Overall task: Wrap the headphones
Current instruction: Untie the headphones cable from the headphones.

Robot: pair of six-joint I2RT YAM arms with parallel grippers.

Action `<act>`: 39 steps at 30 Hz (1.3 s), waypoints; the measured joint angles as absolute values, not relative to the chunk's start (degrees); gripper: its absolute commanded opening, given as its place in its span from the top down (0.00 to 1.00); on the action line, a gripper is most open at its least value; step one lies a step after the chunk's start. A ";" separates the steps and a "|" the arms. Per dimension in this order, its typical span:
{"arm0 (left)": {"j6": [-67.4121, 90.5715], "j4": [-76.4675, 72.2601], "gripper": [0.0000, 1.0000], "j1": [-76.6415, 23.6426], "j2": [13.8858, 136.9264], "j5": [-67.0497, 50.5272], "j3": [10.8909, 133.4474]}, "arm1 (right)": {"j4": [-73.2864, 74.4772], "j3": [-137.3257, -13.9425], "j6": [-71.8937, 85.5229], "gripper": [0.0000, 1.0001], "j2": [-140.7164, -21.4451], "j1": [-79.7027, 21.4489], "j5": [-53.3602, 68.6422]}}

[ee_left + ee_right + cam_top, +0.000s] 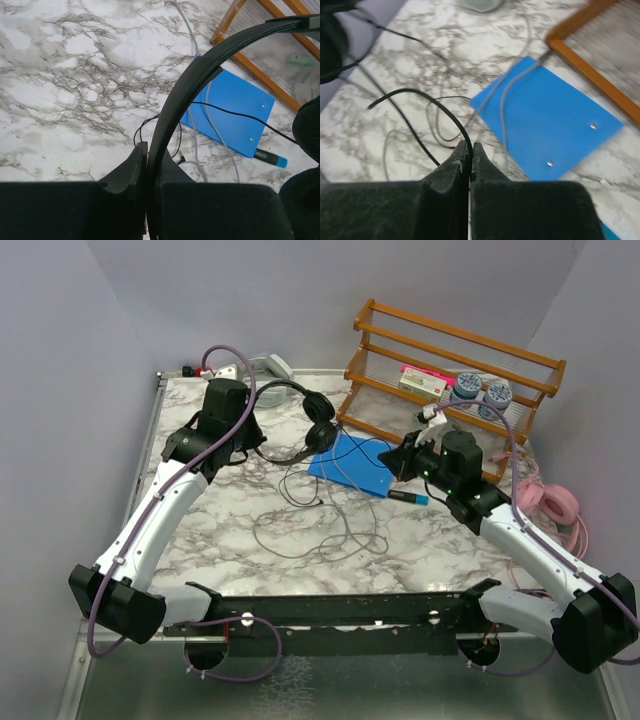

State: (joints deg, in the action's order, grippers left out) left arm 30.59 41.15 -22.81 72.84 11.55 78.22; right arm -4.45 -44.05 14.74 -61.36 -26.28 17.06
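The left claw point(252, 437) is clamped on the black headphones point(320, 422), lifted over the marble table point(430, 540) at its far left. The right claw point(395, 462) hangs over the blue board point(352, 468).

Left wrist view: the fingers point(127, 170) pinch the headband point(200, 65).

Right wrist view: the jaws are pressed together on the thin black cable point(415, 94).

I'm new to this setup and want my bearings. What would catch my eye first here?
The left gripper pinches the headband of the black headphones, held up at the left rear, while the right gripper is shut on a thin black cable near the blue board. Pink headphones lie at the far right.
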 measured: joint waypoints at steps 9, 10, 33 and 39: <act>29.52 42.98 1.00 -22.61 71.88 5.15 78.24 | -1.43 -48.03 18.06 1.00 -69.08 -23.05 0.86; 29.39 43.20 1.00 -22.61 71.61 4.71 78.24 | -1.26 -48.90 18.11 1.00 -69.76 -22.72 0.67; 23.70 46.50 1.00 -22.55 72.31 0.75 79.20 | 0.23 -50.50 16.01 0.99 -62.63 -22.37 -6.57; 24.40 46.85 1.00 -22.11 72.34 6.17 78.91 | 2.24 -52.77 15.31 1.00 -58.30 -22.37 -8.54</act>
State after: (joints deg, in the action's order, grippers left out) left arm 24.40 46.85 -22.11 72.34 6.17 78.91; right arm 2.24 -52.77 15.31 -58.30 -22.37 -8.54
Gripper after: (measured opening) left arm 0.080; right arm 0.024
